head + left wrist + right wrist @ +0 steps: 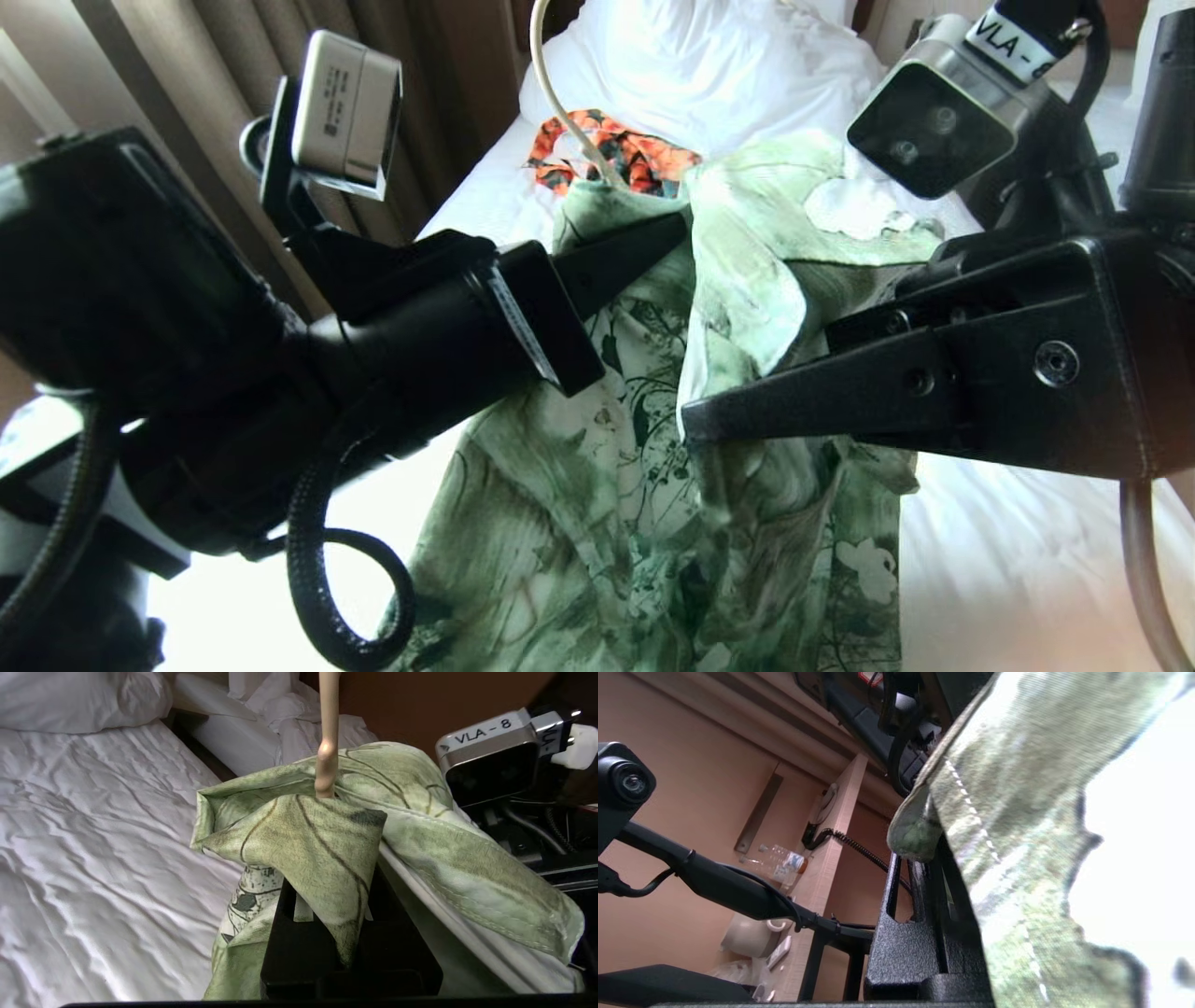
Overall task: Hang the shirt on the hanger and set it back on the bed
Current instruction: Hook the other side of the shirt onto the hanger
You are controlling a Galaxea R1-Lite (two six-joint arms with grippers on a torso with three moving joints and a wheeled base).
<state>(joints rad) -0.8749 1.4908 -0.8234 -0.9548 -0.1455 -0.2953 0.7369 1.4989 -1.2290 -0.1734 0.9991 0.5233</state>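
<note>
Both hands hold the shirt (653, 448) up over the bed (1008, 551). At 3 o'clock the right hand (691, 422) is pinched tight on a front edge; at 10 o'clock the left hand (681, 229) is clamped on cloth near the collar. Beyond, the hanger (560, 103) hook rises from the neck at 12 o'clock, past an orange garment (621, 154).

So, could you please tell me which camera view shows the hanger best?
The left wrist view: the hanger rises as a cream stem straight out of the shirt, close and unobstructed. The head view shows only a thin curved wire above the collar. The right wrist view shows none of it.
</note>
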